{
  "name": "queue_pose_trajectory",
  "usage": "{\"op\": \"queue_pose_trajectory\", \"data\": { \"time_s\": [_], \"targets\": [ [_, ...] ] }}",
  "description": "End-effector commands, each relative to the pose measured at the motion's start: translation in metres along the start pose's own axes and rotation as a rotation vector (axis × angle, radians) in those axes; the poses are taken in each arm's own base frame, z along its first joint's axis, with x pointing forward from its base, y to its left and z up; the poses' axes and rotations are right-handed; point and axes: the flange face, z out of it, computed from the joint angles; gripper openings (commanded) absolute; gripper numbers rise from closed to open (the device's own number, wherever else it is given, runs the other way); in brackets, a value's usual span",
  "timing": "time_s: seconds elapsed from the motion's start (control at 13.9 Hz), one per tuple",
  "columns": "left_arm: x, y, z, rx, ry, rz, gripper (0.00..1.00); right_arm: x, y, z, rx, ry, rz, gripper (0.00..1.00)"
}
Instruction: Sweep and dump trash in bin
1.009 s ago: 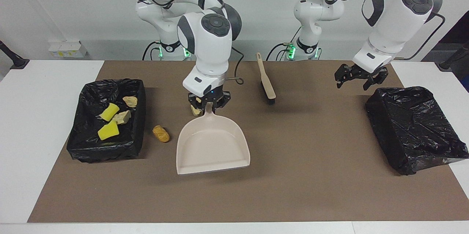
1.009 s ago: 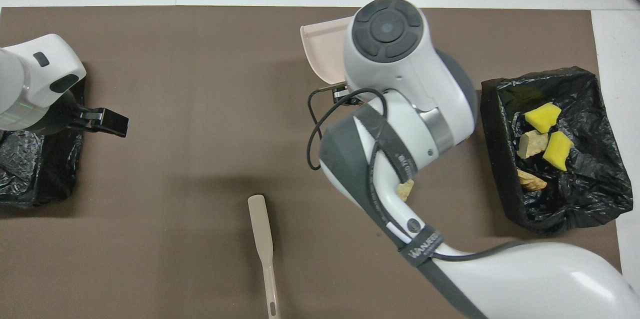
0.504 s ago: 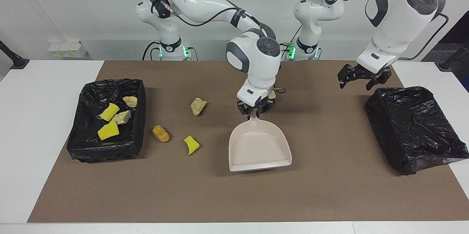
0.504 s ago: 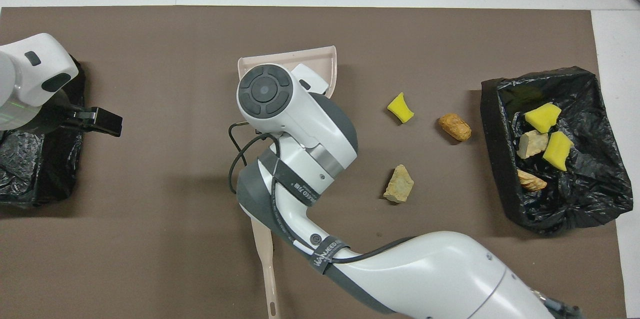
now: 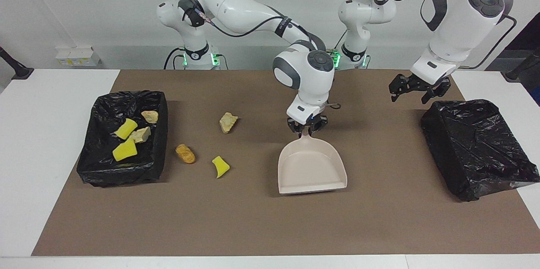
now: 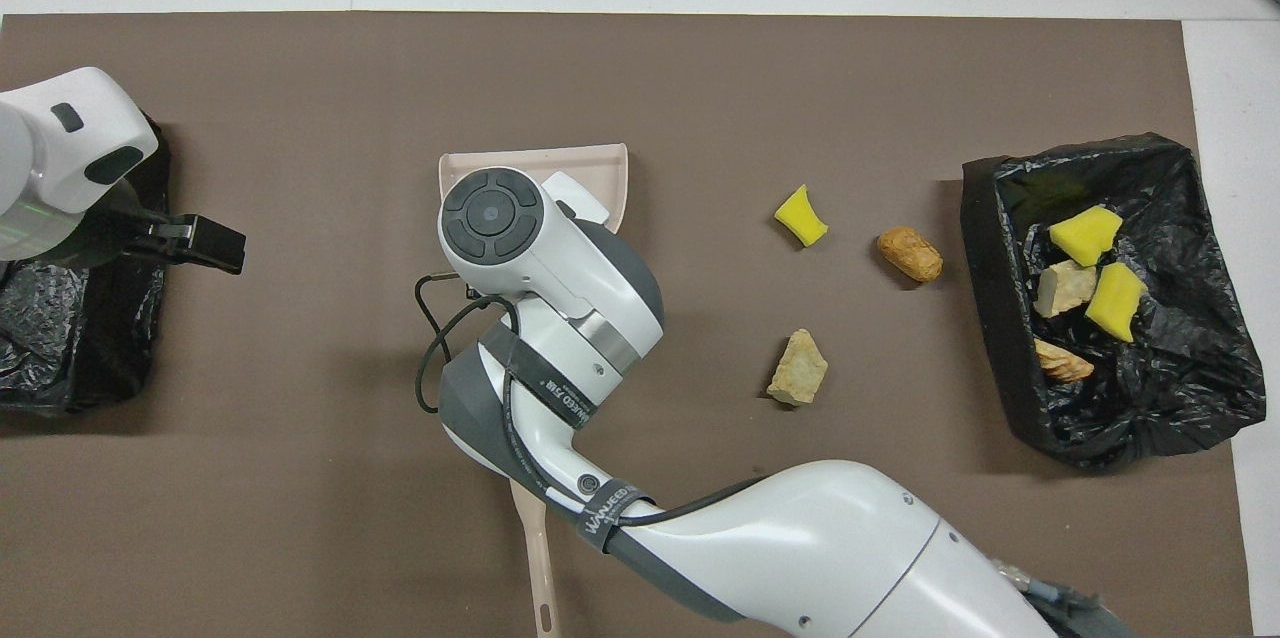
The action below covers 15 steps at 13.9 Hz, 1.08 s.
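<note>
We see the right end effector [image 5: 307, 127] clamped on the dustpan [image 5: 311, 167] handle, having carried the pan from beside the filled bin [image 5: 122, 137] toward the desk's middle, empty; so one load is dumped and three scraps of trash remain on the mat: a yellow sponge piece [image 5: 220, 166], a brown lump [image 5: 185, 153] and a beige chunk [image 5: 228, 122], uncovered since a second ago; the left end effector [image 5: 415, 89] waits, spread wide and empty, over the second bin [image 5: 476, 146]; the brush [image 6: 532, 558] lies near the robots' edge.
</note>
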Motion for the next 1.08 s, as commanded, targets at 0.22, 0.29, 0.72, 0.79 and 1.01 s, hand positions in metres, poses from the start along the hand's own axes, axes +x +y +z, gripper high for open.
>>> {"op": "queue_pose_trajectory", "data": {
  "time_s": [0.22, 0.29, 0.72, 0.79, 1.01],
  "targets": [
    [0.001, -0.002, -0.003, 0.015, -0.008, 0.014, 1.0, 0.006, 0.002, 0.008, 0.015, -0.019, 0.028, 0.36],
    [0.002, -0.001, -0.003, 0.015, -0.006, 0.015, 1.0, 0.008, 0.003, 0.008, 0.021, -0.012, 0.032, 0.5],
    [0.003, -0.002, -0.007, 0.01, -0.003, 0.013, 1.0, 0.029, 0.035, -0.041, 0.049, 0.056, 0.103, 0.89],
    [0.002, -0.002, -0.007, 0.008, -0.008, 0.01, 1.0, 0.039, 0.054, -0.063, 0.067, 0.078, 0.131, 0.93],
    [0.004, 0.0, -0.02, 0.003, 0.017, 0.012, 1.0, 0.065, 0.143, -0.125, 0.074, 0.139, 0.232, 1.0]
  ]
}}
